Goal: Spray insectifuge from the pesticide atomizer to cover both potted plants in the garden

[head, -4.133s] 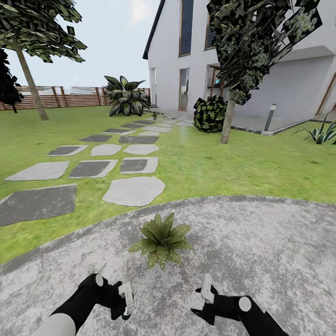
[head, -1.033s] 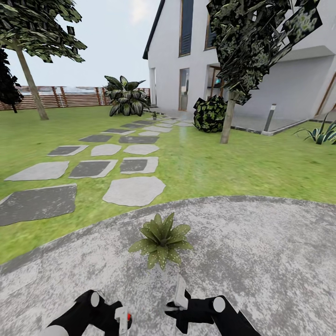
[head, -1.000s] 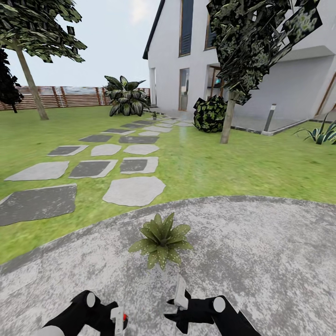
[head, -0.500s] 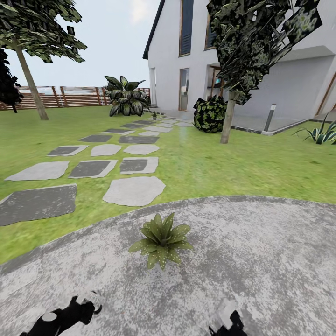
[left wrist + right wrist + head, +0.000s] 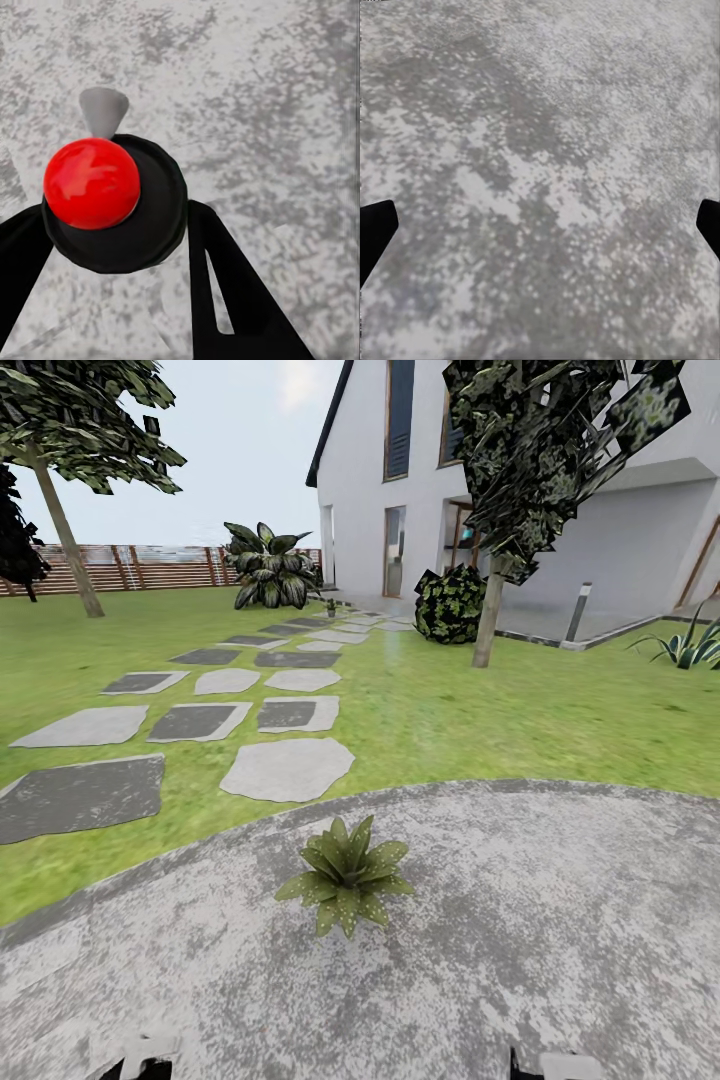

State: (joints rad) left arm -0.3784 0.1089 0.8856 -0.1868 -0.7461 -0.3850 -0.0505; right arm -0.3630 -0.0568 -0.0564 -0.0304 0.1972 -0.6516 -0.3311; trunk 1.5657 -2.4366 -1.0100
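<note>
L end effector (image 5: 112, 247) pinches the pesticide atomizer (image 5: 112, 202), seen end-on w/ nozzle to patio (image 5: 560, 920); R end effector (image 5: 540, 225) spread, empty; potted plant (image 5: 346, 875) sits at 12 o'clock, L arm nearer, I judge.

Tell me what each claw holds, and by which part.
The left claw is shut on the atomizer, gripping its dark body just below the red-topped head. The right claw is open over the patio, holding nothing.
</note>
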